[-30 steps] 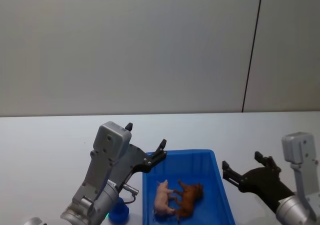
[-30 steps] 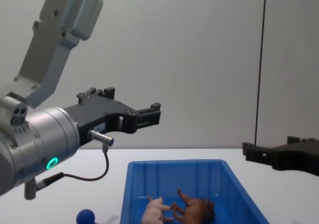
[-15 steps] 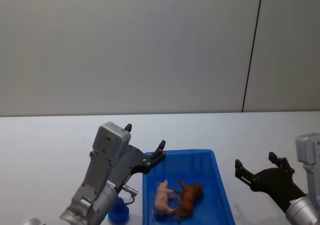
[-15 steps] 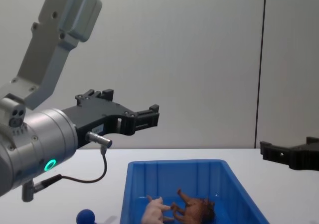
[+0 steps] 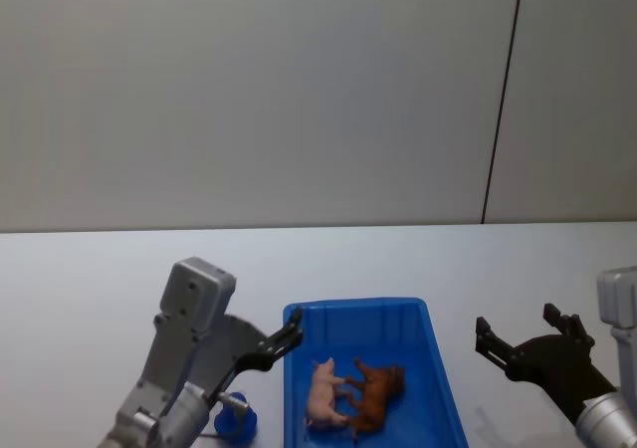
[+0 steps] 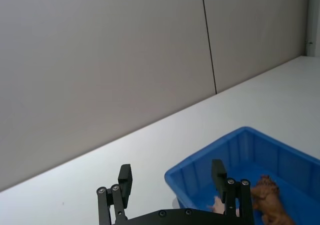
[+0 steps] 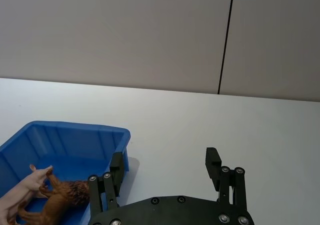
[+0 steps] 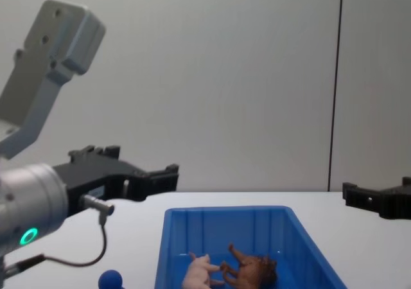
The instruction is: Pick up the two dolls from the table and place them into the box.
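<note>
With the pink doll (image 5: 321, 394) and the brown doll (image 5: 377, 392) lying touching inside the box (image 5: 354, 305), the task looks finished, which likely explains why the left end effector (image 6: 171, 179) and right end effector (image 7: 165, 166) hover empty, spread wide, flanking it above the tabletop (image 5: 90, 269).

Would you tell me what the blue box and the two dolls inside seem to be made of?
The box looks like moulded plastic: uniform bright blue, ribbed walls. The pink doll seems smooth plastic or rubber; the brown doll likewise, with a shaggy moulded texture.
</note>
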